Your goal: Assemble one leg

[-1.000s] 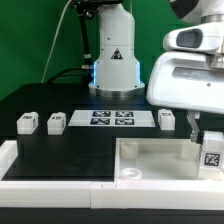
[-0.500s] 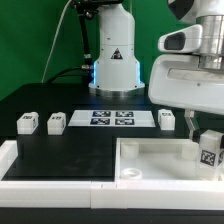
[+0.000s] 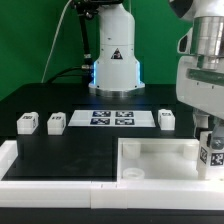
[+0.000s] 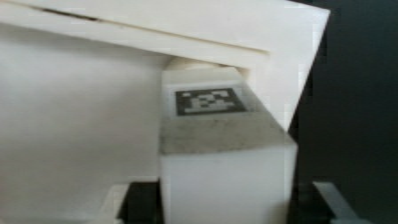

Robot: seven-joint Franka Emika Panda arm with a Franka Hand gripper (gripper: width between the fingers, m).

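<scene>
My gripper (image 3: 209, 146) is shut on a leg (image 3: 212, 156), a small white cuboid peg with a black-and-white tag, and holds it upright at the right corner of the large white tabletop (image 3: 150, 158). In the wrist view the leg (image 4: 222, 130) fills the middle between my dark fingers (image 4: 143, 203), with the tabletop's white wall (image 4: 107, 100) right behind it. I cannot tell whether the leg's far end touches the tabletop. Three more legs lie on the black table: two at the exterior view's left (image 3: 27, 122) (image 3: 56, 122) and one at the right (image 3: 166, 119).
The marker board (image 3: 110, 119) lies flat at the back middle of the table, in front of the arm's base (image 3: 113, 60). A white rail (image 3: 40, 168) runs along the table's front at the exterior view's left.
My wrist has turned with the leg in its grip. The leg still sits at the tabletop's right corner.
</scene>
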